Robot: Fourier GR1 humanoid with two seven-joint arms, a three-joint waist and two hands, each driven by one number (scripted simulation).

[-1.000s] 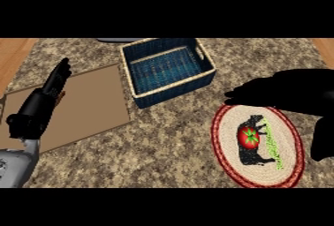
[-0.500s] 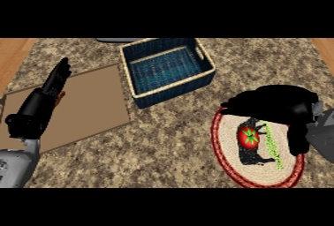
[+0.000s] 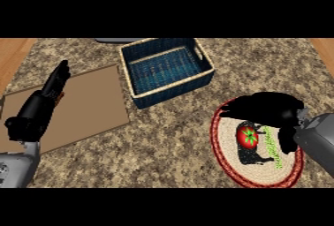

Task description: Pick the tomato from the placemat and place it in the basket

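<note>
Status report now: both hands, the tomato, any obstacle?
Right hand above placemat, open, holding nothing. Left hand open, resting at left. Tomato on placemat, not gripped. Basket open-topped, nothing in the way.

Red tomato (image 3: 248,137) with green stem sits on the oval, red-rimmed placemat (image 3: 229,170) — blue woven basket (image 3: 203,82) stands apart, upright.
</note>
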